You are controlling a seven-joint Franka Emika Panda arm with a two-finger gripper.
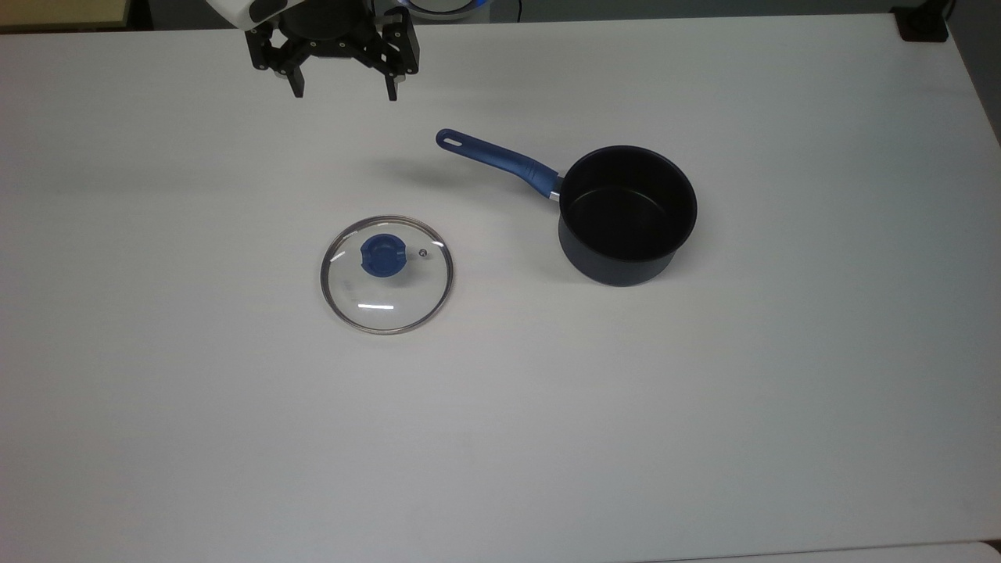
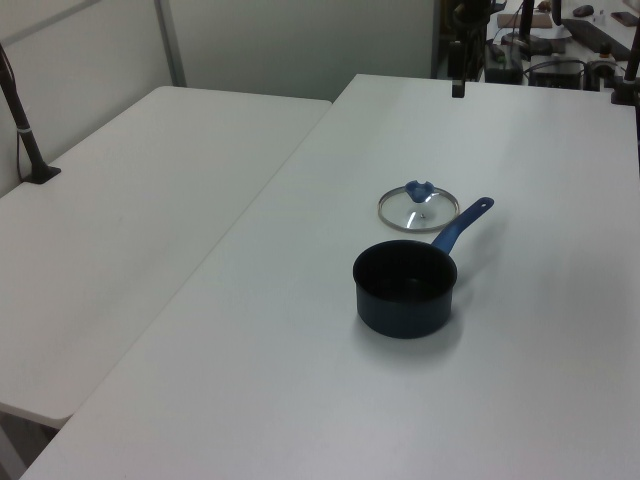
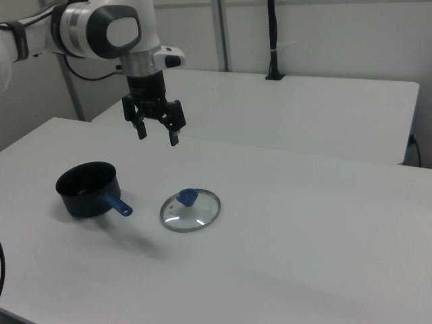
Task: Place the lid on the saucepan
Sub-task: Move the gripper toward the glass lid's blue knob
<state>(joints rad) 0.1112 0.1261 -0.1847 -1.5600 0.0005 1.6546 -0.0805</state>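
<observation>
Dark navy, black inside, the saucepan (image 1: 628,215) is sitting upright on the white table (image 1: 704,407) with nothing in it. The lid (image 1: 386,274) is lying flat beside its handle — apart. My gripper (image 1: 344,84) is hanging well above the table, fingers (image 1: 295,81) spread wide — holding nothing.

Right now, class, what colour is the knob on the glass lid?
Blue, clearest in the top view: the knob on the lid.
</observation>
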